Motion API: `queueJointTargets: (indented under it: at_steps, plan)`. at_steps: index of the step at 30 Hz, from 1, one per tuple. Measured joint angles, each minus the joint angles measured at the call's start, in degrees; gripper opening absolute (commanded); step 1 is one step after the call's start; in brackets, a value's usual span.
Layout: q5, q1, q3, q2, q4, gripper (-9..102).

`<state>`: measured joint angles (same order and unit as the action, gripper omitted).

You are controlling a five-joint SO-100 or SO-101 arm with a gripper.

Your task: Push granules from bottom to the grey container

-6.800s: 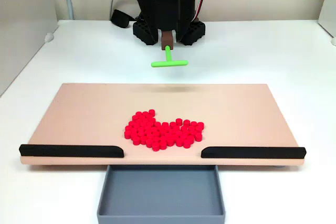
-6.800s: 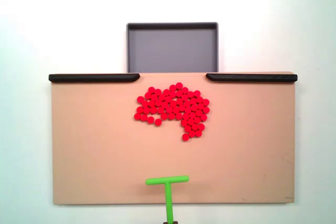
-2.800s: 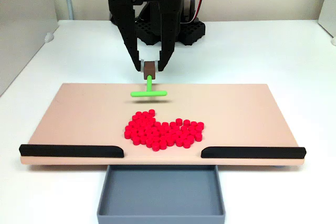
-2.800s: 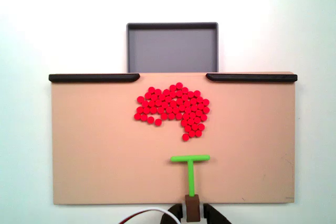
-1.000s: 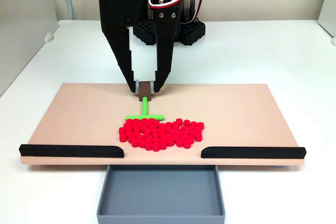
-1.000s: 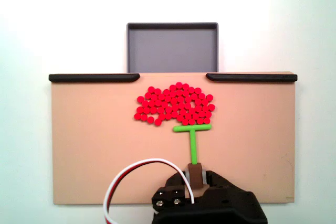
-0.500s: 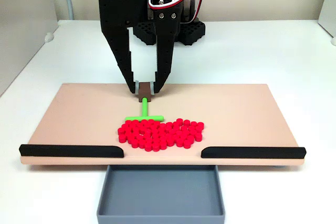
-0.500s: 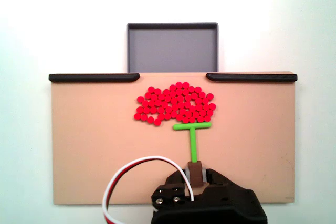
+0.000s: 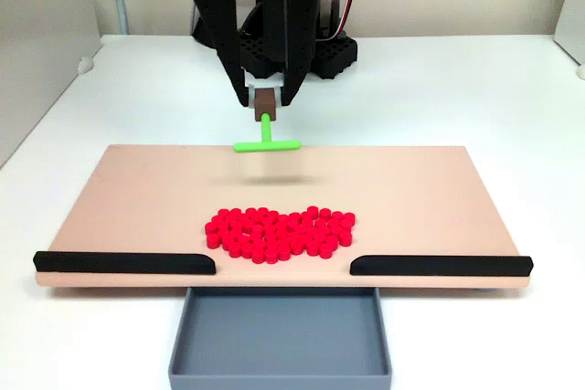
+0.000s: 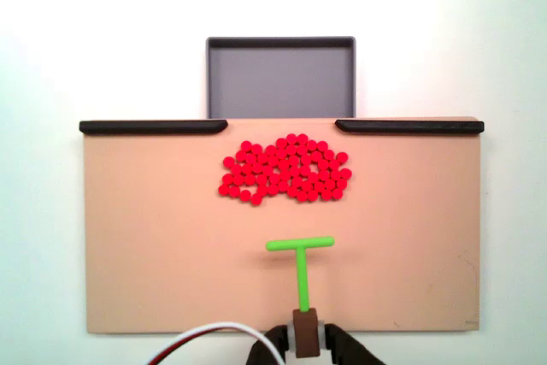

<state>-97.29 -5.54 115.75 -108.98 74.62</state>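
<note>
The red granules (image 9: 279,233) (image 10: 285,167) lie in a wide flat cluster on the tan board (image 9: 137,198) (image 10: 154,245), close to the gap between the two black strips. The grey container (image 9: 280,337) (image 10: 280,81) sits just past that gap, with nothing in it. My gripper (image 9: 265,98) (image 10: 305,335) is shut on the brown handle of a green T-shaped stick (image 9: 266,139) (image 10: 300,254). The stick hangs above the board's far side from the container, lifted clear and well apart from the granules.
Two black strips (image 9: 123,263) (image 9: 441,265) line the board's edge beside the container, leaving a gap in the middle. The arm's black base (image 9: 283,47) stands behind the board on the white table.
The gripper has pulled back from the granules and risen, taking the green stick off the cluster's edge. The granules stay where the push left them.
</note>
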Motion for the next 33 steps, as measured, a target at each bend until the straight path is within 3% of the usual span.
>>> queueJointTargets:
  at_steps: [9, 33]
  plan:
    - [8.88, 4.39, 0.00, -7.82, 6.94, 0]
    - [9.14, 5.01, 0.00, -7.38, 7.47, 0]
